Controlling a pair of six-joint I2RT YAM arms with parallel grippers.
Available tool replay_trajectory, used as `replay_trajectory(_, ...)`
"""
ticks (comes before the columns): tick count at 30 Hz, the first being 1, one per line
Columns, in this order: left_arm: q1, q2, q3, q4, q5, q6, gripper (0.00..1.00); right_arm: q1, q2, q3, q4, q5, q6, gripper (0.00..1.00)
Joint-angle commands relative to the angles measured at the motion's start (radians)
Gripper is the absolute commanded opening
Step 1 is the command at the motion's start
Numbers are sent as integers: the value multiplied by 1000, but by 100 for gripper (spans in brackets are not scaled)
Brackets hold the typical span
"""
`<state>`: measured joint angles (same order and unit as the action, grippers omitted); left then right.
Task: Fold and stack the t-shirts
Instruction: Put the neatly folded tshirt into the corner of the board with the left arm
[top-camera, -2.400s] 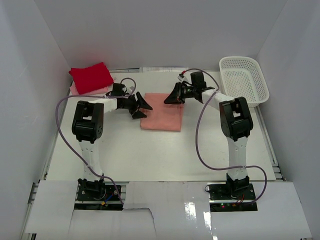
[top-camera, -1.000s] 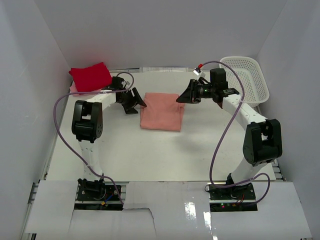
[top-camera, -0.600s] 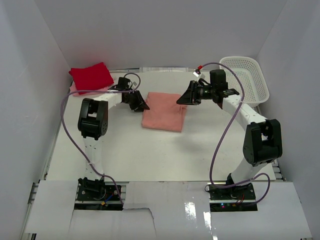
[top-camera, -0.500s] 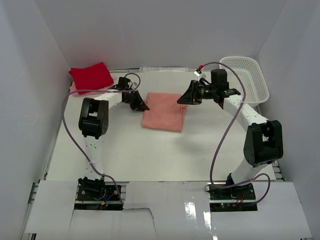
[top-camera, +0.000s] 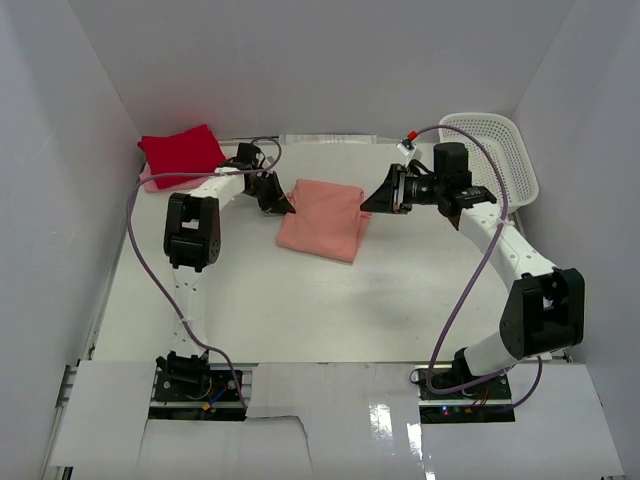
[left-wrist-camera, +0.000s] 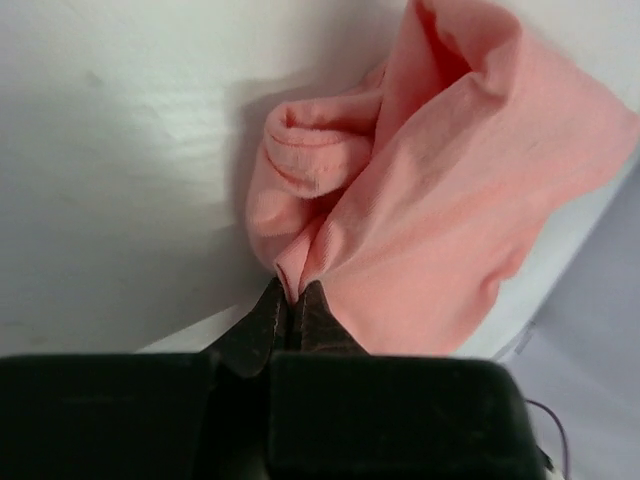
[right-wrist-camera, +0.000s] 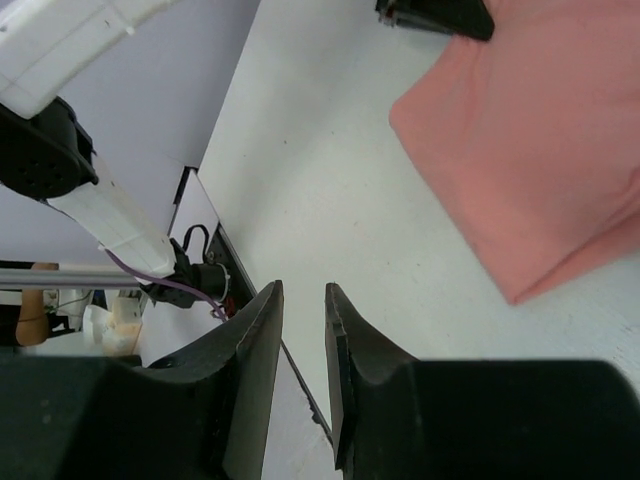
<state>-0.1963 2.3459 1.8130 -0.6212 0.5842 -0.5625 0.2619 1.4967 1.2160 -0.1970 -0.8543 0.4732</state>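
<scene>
The salmon-pink t-shirt (top-camera: 322, 220) lies folded in the middle of the table (top-camera: 300, 300). My left gripper (top-camera: 288, 208) is shut on its left edge. In the left wrist view, my left gripper (left-wrist-camera: 290, 296) pinches a bunched fold of the salmon-pink t-shirt (left-wrist-camera: 450, 200). My right gripper (top-camera: 365, 206) hovers above the shirt's right edge. In the right wrist view, my right gripper (right-wrist-camera: 303, 300) is slightly open and holds nothing, and the salmon-pink t-shirt (right-wrist-camera: 540, 140) lies below it to the right. The folded red t-shirt (top-camera: 182, 152) rests on the pale pink t-shirt (top-camera: 150, 180) at the far left.
A white lattice basket (top-camera: 500, 140) stands at the far right corner, partly behind my right forearm. White walls close in the table on the left, right and back. The left arm's base with its cables (right-wrist-camera: 190, 275) shows in the right wrist view.
My left gripper went from open to shut on the salmon-pink shirt's left edge, and the shirt has skewed slightly. My right arm rose and drew back to the right, off the shirt.
</scene>
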Motion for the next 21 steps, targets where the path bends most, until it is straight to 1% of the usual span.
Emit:
replay_trajectory(1,50,9,136,-100,-167,105,0,-4,-32,-61,-33,32,-39,30)
replay_trajectory(2,60,12,214,-135,-181,124,0,-4,-33,-75,-32,32,-39,30)
replay_trajectory(5,103,44,327,-198,-201,141,0,-3,-46,-116,-30,27,-38,30)
replay_trajectory(6,132,61,385,-210,-196,139,0,-3,-50,-124,-32,27,-39,30)
replay_trajectory(10,195,87,471,-230,-115,110,0,-3,-75,-138,-67,40,-61,30)
replay_trajectory(11,236,89,495,-230,-97,104,0,-1,-78,-141,-80,41,-68,30)
replay_trajectory(15,256,84,539,-216,-60,96,0,-3,-79,-139,-107,47,-84,30)
replay_trajectory(18,270,58,514,-120,-2,76,0,-3,-81,-141,-113,49,-87,30)
replay_trajectory(19,276,50,478,-50,40,55,0,-1,-84,-144,-108,50,-85,30)
replay_trajectory(21,291,49,471,-16,48,44,0,0,-88,-156,-101,51,-77,30)
